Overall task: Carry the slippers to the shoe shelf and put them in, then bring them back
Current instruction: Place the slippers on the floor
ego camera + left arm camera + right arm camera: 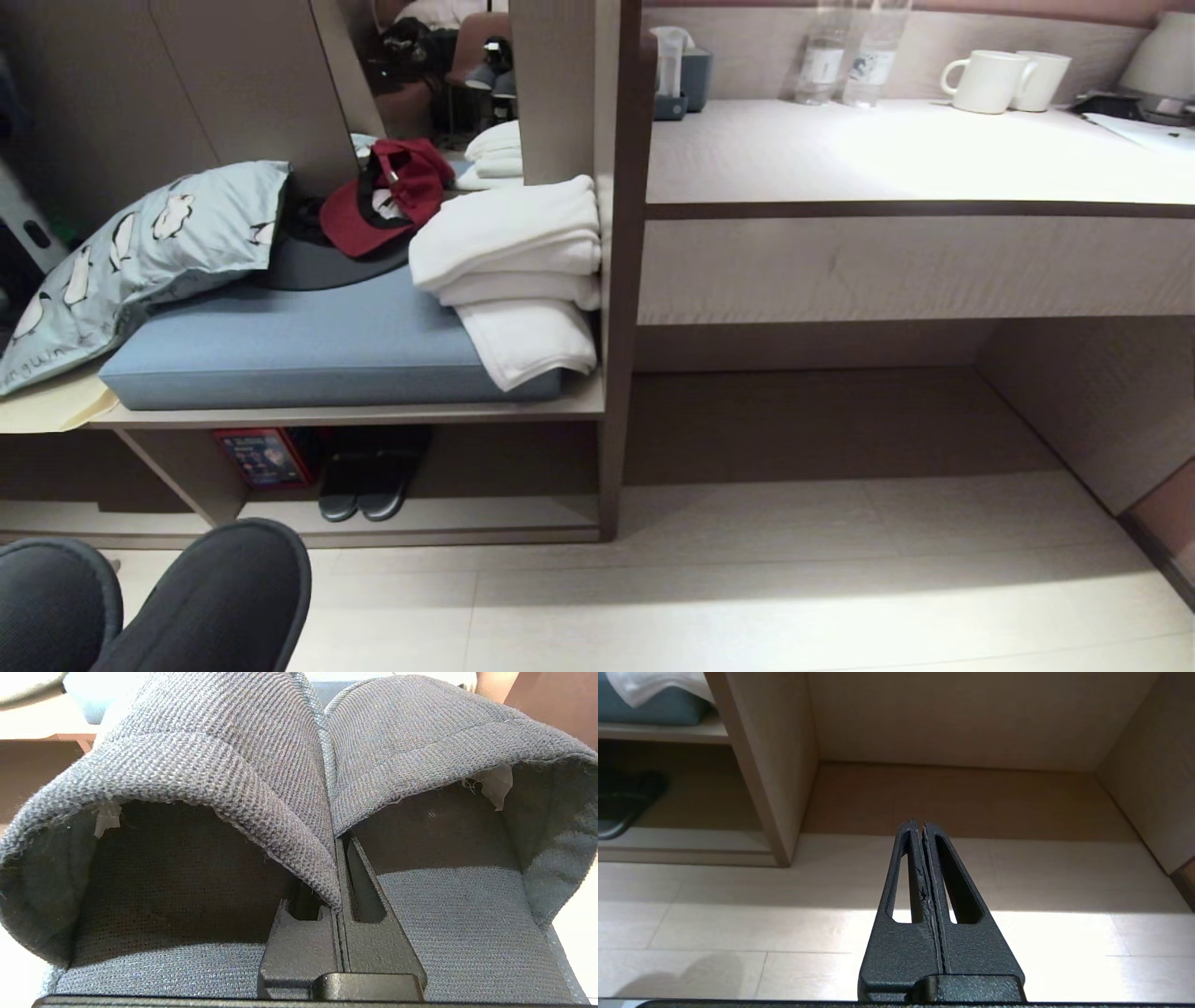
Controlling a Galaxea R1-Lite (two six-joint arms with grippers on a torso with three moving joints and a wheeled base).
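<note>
**Slippers held at the left gripper, shelf ahead**

The desk (915,149) is seen widest of all, its pale top lit on the right, with two white mugs (1004,81) and two clear bottles (850,51) set along the back, and a tall knee recess below. To its left the bench unit is seen, topped by a blue cushion (289,350) on which a penguin-print pillow (140,252), a red cap (387,196) and folded white towels (513,271) are laid. Under the cushion the shoe shelf (485,518) is found: a low, shallow cubby of pale wood-grain board on a raised base. A dark pair with pale sole edges (364,485) is already parked inside it, beside a red-and-blue box (263,455).

The slippers (299,765) are carried side by side at the bottom-left corner of the head view, above the pale floor and short of the shelf. They are seen as plain dark blue-grey knitted fabric, closed at the toe, open at the heel, soles thin and flat. The left gripper (337,910) is closed tight on their inner edges where the two meet. The right gripper (920,823) is held over the floor before the desk recess, fingers pressed together, nothing between them.
</note>
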